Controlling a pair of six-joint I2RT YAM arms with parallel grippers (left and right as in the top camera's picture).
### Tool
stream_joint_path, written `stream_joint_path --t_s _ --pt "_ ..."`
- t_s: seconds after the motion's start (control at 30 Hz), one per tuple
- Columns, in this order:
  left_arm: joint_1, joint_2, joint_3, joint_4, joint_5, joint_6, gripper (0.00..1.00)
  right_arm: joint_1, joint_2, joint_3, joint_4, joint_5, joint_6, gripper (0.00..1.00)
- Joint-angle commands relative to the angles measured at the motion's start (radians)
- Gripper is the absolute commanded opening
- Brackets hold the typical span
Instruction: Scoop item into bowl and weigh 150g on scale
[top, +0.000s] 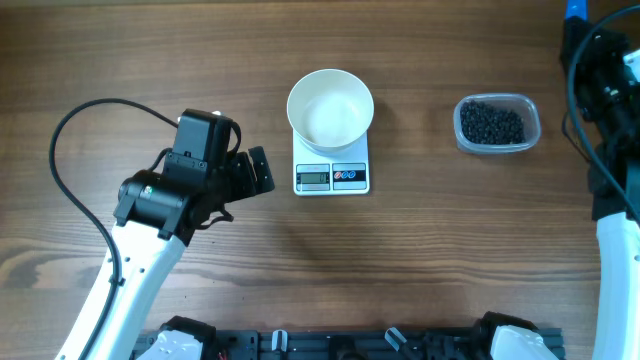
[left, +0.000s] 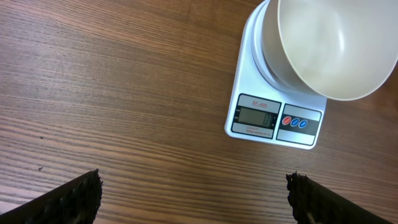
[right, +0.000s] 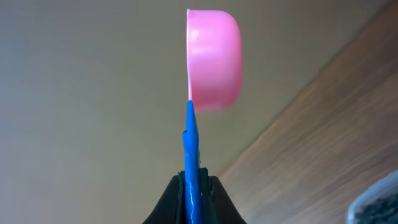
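Observation:
The white bowl (top: 330, 105) stands on the small white scale (top: 332, 177) at the table's middle; nothing shows inside it. In the left wrist view the scale (left: 277, 118) and bowl (left: 336, 43) lie ahead to the right. The item, a heap of small black beads (top: 492, 123), fills a clear tub to the right. My left gripper (top: 255, 172) hovers just left of the scale, open, with only bare wood between its fingers (left: 194, 186). My right gripper (right: 193, 180) is shut on the blue handle (right: 191, 143) of a pink scoop (right: 214, 59), held up in the air at the far right.
The clear plastic tub (top: 531, 108) sits right of the scale, and its edge shows at the lower right of the right wrist view (right: 376, 202). The right arm (top: 612, 90) stands along the table's right edge. A black cable (top: 70, 130) loops by the left arm.

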Motion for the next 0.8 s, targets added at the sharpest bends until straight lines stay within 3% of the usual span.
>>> stream_joint_path --t_s 0.0,0.23,0.43,0.6,0.67,0.77 --pt "0.005 0.005 -0.002 0.000 0.012 0.019 1.00 0.000 0.000 0.005 0.007 0.071 0.154 0.04" --pt "0.005 0.005 -0.002 0.000 0.012 0.019 1.00 0.000 0.000 0.005 0.011 0.081 0.185 0.04" --pt "0.005 0.005 -0.002 0.000 0.012 0.019 1.00 0.000 0.000 0.005 0.105 0.278 0.172 0.04" --pt "0.005 0.005 -0.002 0.000 0.012 0.019 1.00 0.000 0.000 0.005 0.224 0.431 -0.172 0.04" --pt "0.005 0.005 -0.002 0.000 0.012 0.019 1.00 0.000 0.000 0.005 0.216 0.429 -0.338 0.04" --pt "0.005 0.005 -0.002 0.000 0.012 0.019 1.00 0.000 0.000 0.005 0.174 0.406 -0.473 0.04"
